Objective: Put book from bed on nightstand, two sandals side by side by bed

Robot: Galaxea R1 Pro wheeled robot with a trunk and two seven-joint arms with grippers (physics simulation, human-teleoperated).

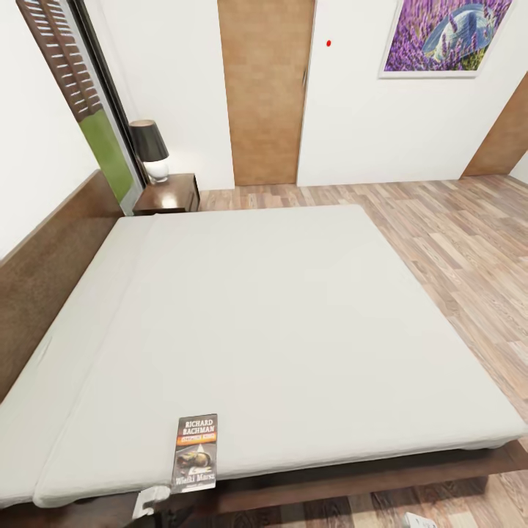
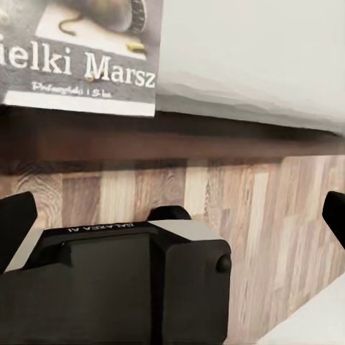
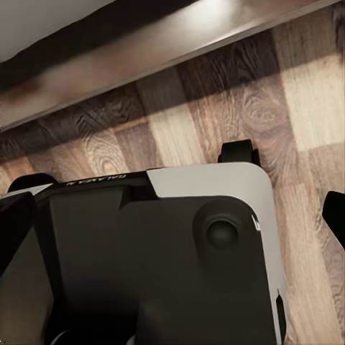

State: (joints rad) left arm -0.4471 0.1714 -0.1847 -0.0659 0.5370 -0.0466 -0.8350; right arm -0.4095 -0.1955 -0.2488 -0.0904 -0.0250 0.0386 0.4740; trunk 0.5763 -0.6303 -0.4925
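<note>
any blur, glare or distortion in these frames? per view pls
Head view: wide-angle warp, the bed fans out and the walls lean; flat even light, a faint sheen on the nightstand; the book title is legible. Left wrist view: the book's cover print is soft up close, the bed frame smeared. Right wrist view: a bright glare streak on the frame, soft edges.

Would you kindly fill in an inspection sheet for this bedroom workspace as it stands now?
Surface: bed, pale mattress bare apart from one thing.
Job's things: book lies flat at the mattress's near edge, its lower end at the rim; nightstand stands at the bed's far corner by the headboard; sandals: nothing seen.
Clutter: lamp on the nightstand.
Grippers: left gripper open, over the floor just below the book; right gripper open, over floor beside the bed frame.
Cables: nothing seen.
Surroundings: wood-plank floor, tan door, lavender picture.
</note>
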